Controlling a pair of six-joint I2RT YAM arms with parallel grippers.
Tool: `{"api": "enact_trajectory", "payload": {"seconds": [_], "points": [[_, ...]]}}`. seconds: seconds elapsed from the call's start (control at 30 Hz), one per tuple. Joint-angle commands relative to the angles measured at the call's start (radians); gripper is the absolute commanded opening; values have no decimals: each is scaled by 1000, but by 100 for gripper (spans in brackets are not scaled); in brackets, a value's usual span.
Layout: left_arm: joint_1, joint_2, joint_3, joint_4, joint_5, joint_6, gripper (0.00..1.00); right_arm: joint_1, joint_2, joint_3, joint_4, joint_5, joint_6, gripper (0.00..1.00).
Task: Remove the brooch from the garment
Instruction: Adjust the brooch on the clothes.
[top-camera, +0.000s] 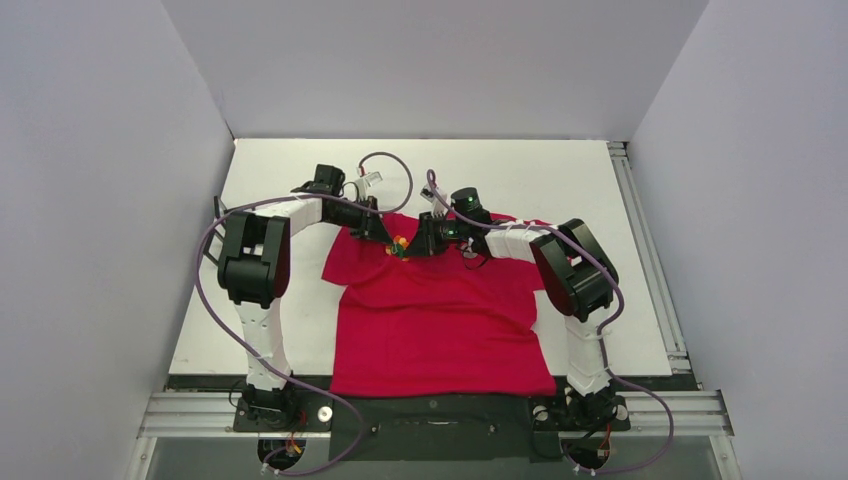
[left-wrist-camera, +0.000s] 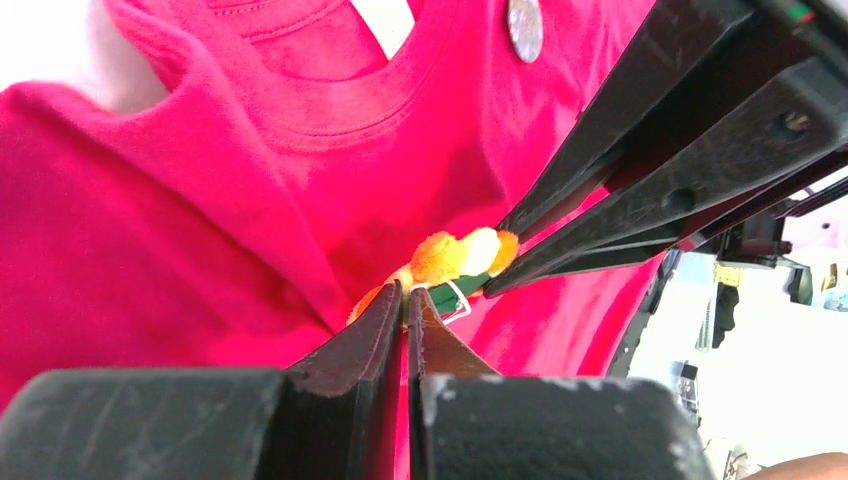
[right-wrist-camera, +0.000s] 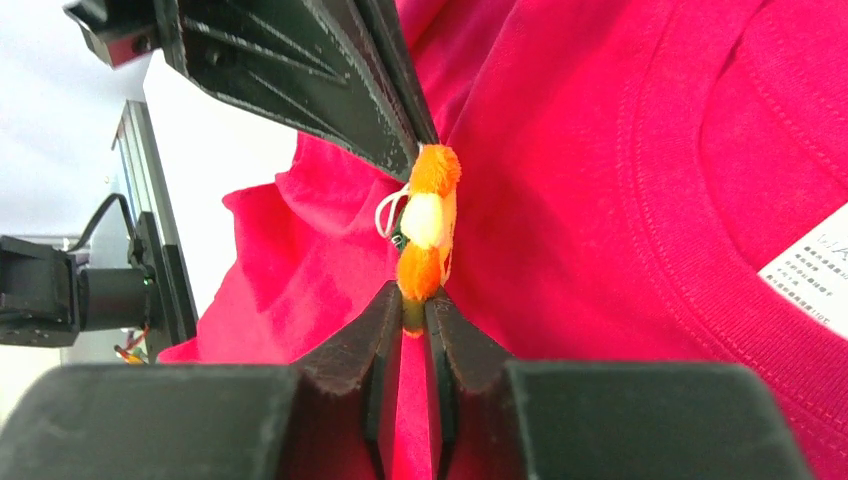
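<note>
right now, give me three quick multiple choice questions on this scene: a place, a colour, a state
1. Where is the brooch? A) near the neckline of the garment B) at its hem C) on bare table
2. The garment's colour? A) blue B) red C) black
3. The right gripper is: A) wide open B) out of view C) closed on the brooch
Answers: 1 A, it sits on the chest near the neckline; 2 B, bright red throughout; 3 C, it pinches the orange end.
</note>
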Motion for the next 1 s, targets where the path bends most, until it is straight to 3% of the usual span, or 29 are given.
{"api": "enact_trajectory", "payload": {"seconds": [0.0, 0.13, 0.57, 0.63, 0.7, 0.73, 0.8, 0.97], "points": [[-3, -6, 63, 101, 69, -86, 0, 11, -40, 22, 1, -52, -63, 7], [-13, -2, 72, 123, 94, -112, 0, 13, -40, 28, -20, -36, -72, 0], [-33, -44, 17, 343, 153, -330, 0, 38, -68, -13, 1, 46, -102, 0], [-35, -42, 18, 333, 152, -319, 0, 34, -83, -24, 19, 53, -110, 4], [-35, -40, 22, 310, 152, -296, 0, 20, -99, -30, 16, 65, -134, 14], [-36, -40, 24, 288, 152, -285, 0, 14, -103, -29, 1, 69, -143, 25], [-35, -38, 31, 247, 148, -243, 0, -9, -113, -18, -43, 75, -183, 33], [-36, -29, 57, 177, 137, -163, 0, -36, -132, 33, -183, 71, -335, 43]]}}
